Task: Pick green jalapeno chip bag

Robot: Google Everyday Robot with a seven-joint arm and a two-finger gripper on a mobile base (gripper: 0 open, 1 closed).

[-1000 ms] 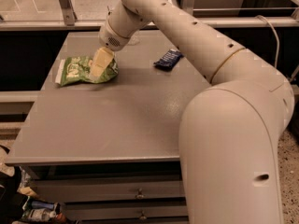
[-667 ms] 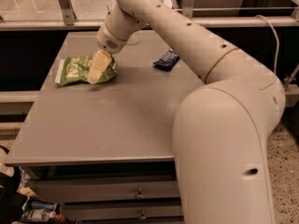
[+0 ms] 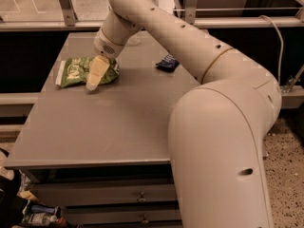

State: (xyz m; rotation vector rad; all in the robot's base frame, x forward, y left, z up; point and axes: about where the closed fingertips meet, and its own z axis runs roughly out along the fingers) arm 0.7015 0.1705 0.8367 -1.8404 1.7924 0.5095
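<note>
The green jalapeno chip bag (image 3: 76,70) lies flat on the grey table (image 3: 118,122) at its far left, its white end strip pointing left. My gripper (image 3: 93,83) reaches down from the big cream arm and sits over the bag's right end, its tips at the bag's near edge. The cream finger (image 3: 97,71) covers part of the bag.
A small dark blue wrapper (image 3: 167,62) lies on the table to the right of the gripper. A railing runs behind the table. Drawers sit under the table front, and clutter lies on the floor at the lower left.
The arm has swung a little; the gripper has stayed over the right end of the bag and dropped slightly toward its near edge. The bag has not moved.
</note>
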